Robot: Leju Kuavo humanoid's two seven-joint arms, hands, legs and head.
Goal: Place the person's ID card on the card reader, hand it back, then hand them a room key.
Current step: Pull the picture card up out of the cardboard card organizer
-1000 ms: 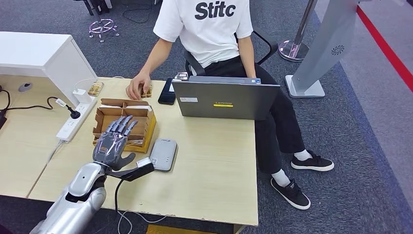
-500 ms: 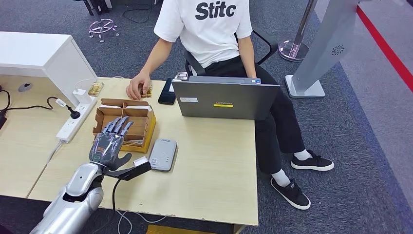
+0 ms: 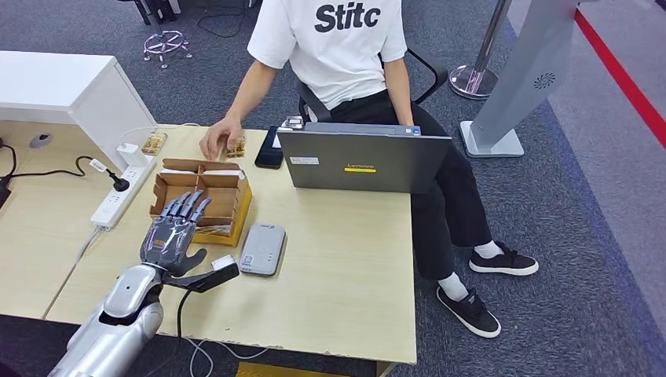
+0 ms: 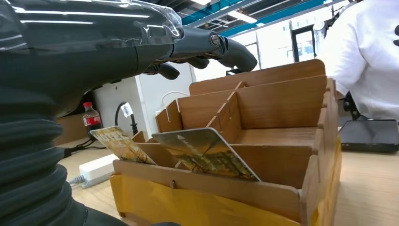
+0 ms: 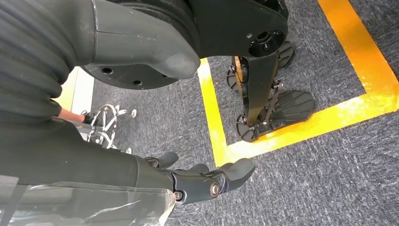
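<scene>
My left hand (image 3: 168, 237) hovers flat over the desk, fingers stretched out and apart, fingertips over the middle of a cardboard card box (image 3: 229, 196). It holds nothing. In the left wrist view the fingers (image 4: 207, 44) reach above the box (image 4: 282, 99), where two picture-printed cards (image 4: 206, 154) (image 4: 120, 143) lean in the front slots. A grey card reader (image 3: 262, 248) lies flat just right of my hand with nothing on it. The person's hand (image 3: 219, 141) rests on the desk's far edge. My right hand (image 5: 207, 181) hangs over the carpet, fingers loosely extended and empty.
A seated person in a white T-shirt (image 3: 334, 39) faces me behind an open grey laptop (image 3: 364, 161). A black phone (image 3: 270, 148) lies beside it. A white power strip (image 3: 122, 192) with plugs lies left of the box, next to a white cabinet (image 3: 71, 90).
My left hand has drawn back a little toward me and to the left, its fingertips still over the box's middle. The person's hand has barely shifted.
</scene>
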